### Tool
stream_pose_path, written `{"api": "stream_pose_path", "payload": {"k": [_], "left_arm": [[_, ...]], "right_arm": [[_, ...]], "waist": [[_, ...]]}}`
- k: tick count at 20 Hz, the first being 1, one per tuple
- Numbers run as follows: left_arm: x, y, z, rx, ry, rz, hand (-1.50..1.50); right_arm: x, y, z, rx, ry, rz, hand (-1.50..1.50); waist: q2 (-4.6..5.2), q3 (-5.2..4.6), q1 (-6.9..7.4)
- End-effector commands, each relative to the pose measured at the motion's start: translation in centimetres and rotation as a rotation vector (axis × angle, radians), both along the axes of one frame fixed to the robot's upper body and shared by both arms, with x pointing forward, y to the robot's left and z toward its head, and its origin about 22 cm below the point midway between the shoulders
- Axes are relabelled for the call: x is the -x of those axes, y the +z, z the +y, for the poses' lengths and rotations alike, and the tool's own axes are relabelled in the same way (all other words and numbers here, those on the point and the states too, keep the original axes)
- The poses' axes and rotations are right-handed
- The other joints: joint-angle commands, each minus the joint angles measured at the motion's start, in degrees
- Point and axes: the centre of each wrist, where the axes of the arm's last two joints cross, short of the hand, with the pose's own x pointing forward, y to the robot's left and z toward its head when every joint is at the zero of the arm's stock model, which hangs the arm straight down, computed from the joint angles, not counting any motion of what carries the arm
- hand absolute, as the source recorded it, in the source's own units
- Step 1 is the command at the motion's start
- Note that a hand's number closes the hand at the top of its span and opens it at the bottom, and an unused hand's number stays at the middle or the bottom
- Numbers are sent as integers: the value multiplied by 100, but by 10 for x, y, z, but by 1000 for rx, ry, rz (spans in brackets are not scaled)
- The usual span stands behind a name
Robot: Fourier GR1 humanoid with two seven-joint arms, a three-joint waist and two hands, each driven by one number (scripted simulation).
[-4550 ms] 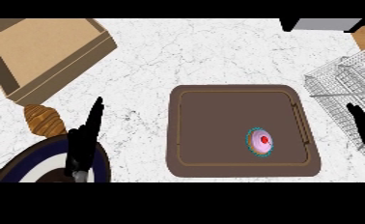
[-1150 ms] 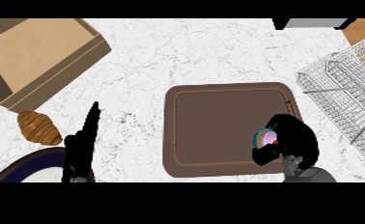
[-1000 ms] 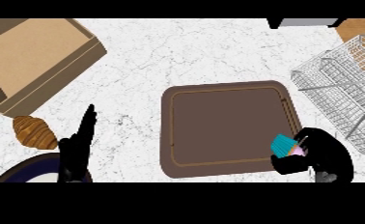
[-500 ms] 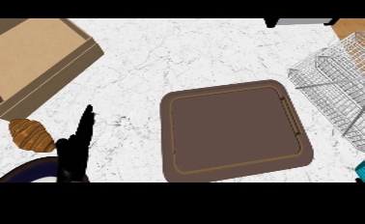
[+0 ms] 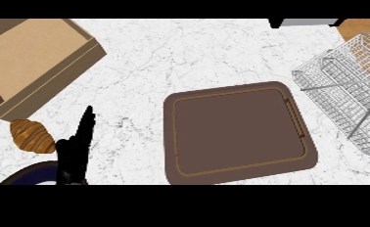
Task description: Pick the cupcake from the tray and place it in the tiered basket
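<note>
The cupcake is not seen anywhere in the head view, so its position and axis cannot be told. The brown rectangular tray [image 5: 239, 133] is seen lying slightly tilted on the white marble counter [image 5: 180, 55]. The grey wire tiered basket [image 5: 343, 86] is seen just right of it. The left hand [image 5: 76, 147] is seen lower left, fingers straight, nothing held, beside a brown croissant [image 5: 30, 135]. A tan cardboard box [image 5: 39, 59] is seen upper left. The right hand is not shown.

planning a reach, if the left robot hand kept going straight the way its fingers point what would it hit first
The left robot hand points up the view, tilted slightly right. That line crosses bare marble counter, passing right of the cardboard box; the way looks free to the far edge, though the hand's height is unclear.
</note>
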Motion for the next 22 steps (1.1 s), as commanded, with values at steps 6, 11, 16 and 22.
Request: {"api": "stream_pose_path", "payload": {"k": [6, 11, 16, 22], "left_arm": [[-8, 16, -8, 4, -27, 23, 0], [-3, -1, -19, 10, -40, 22, 0], [-1, 5, -6, 2, -62, 20, 0], [-13, 1, -16, 2, -59, 14, 0]], "right_arm": [[13, 85, 1, 130, -20, -72, 150], [-6, 123, -11, 97, -38, -113, 150], [-35, 139, -18, 76, -79, -112, 150], [-79, 119, -64, 41, -56, -94, 150]], "waist": [[47, -2, 182], [66, -2, 248], [79, -2, 326], [90, 4, 330]]}}
